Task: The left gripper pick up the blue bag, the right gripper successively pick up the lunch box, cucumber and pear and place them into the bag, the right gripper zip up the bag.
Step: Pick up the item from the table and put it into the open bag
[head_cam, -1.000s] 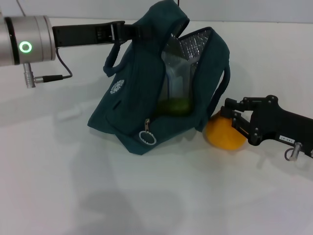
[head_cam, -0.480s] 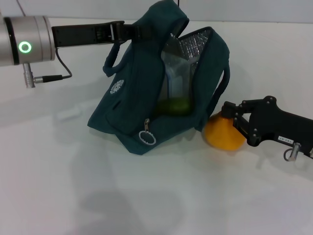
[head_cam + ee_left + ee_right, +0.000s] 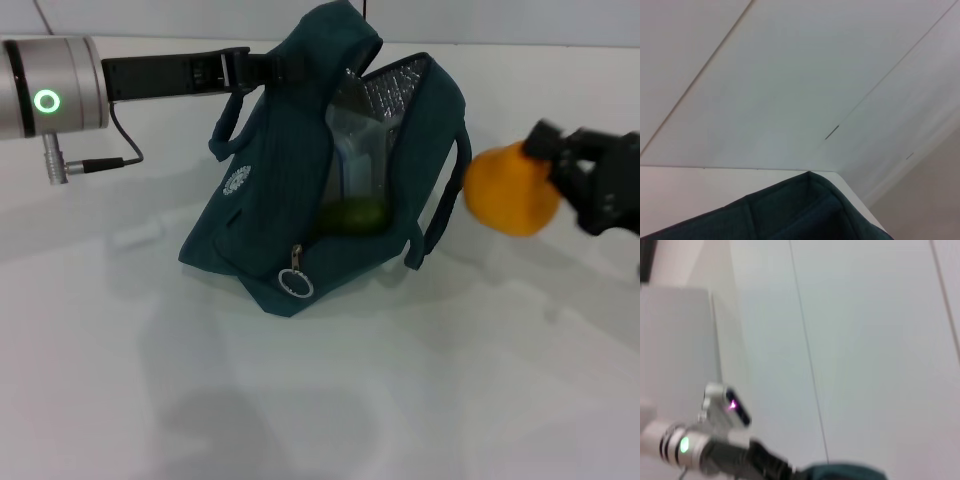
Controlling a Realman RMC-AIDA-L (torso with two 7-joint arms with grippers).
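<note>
Round white emblem on blue bag (image 3: 300, 180), unreadable.

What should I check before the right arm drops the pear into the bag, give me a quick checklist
1. Pear held by the right end effector, off the table: ok.
2. Blue bag held up by the left end effector: ok.
3. Bag mouth open, silver lining showing: ok.
4. Lunch box and cucumber already inside: ok.
5. Pear above the opening: not ok, it hangs beside the bag.
6. Room left inside for the pear: cannot tell.
</note>
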